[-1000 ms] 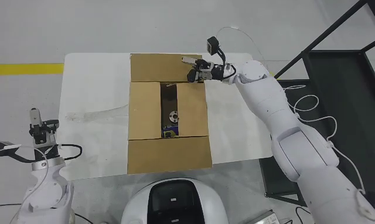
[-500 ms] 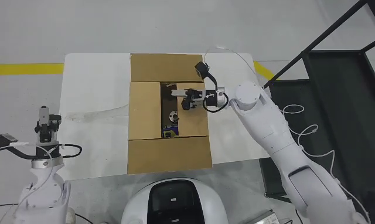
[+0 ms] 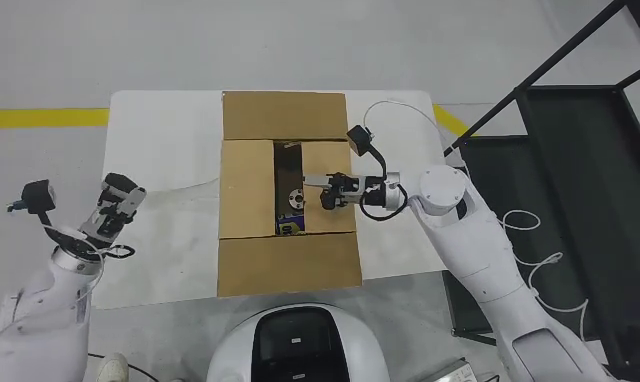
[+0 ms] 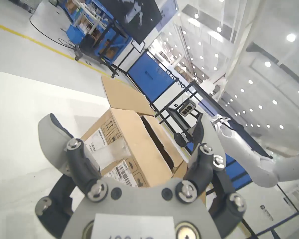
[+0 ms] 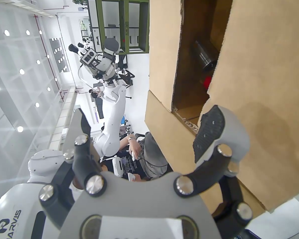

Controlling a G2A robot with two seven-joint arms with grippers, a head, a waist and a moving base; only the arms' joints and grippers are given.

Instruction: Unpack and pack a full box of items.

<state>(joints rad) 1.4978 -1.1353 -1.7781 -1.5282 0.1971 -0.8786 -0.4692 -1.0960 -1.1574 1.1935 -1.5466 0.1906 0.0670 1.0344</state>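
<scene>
Brown cardboard box (image 3: 250, 192) sits mid white table (image 3: 170, 132). Far and near flaps are folded out flat; the two side flaps lie nearly closed with a narrow slot between them. In the slot from the top: a silver round part (image 3: 296, 195) and a small purple-blue item (image 3: 290, 223) toward the near end. The right wrist view shows a dark ribbed cylinder (image 5: 204, 55) and a red item (image 5: 207, 80) down inside. Right gripper (image 3: 327, 192) is over the box's right side flap at the slot edge, fingers spread wide, holding nothing. One ribbed pad (image 5: 209, 130) is just beside the flap's torn edge; can't tell whether it touches. Left gripper (image 3: 120, 197) is at the table's left edge, well apart from the box, fingers wide apart, empty, pointing toward the box. A thin clear strip (image 3: 165, 194) lies on the table between it and the box.
</scene>
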